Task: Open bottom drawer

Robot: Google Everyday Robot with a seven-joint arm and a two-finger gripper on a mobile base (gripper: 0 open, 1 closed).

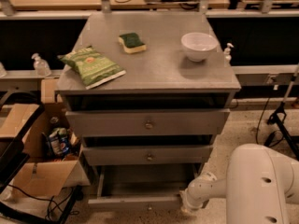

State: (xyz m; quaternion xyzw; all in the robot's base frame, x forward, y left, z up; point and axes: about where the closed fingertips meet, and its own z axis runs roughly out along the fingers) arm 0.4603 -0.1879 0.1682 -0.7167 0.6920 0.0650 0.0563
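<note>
A: Where is the gripper?
B: The gripper (186,203) is low at the front right corner of the drawer cabinet (154,71), right at the end of the bottom drawer's (133,202) front panel. Whether it is clamped on anything or loose, I cannot tell.
A: And the drawer itself?
B: It juts out from the cabinet's base with its shallow box exposed, so I judge it largely open. The white arm (261,185) reaches in from the cabinet's right, probably working the panel's end rather than its small knob (149,208).
A: Counts?
B: Three grey drawers, one knob each; the top drawer (107,122) and middle drawer (117,155) show only their fronts. On the cabinet's top: one green chip bag (92,66), one sponge (131,42), one white bowl (199,45)
</note>
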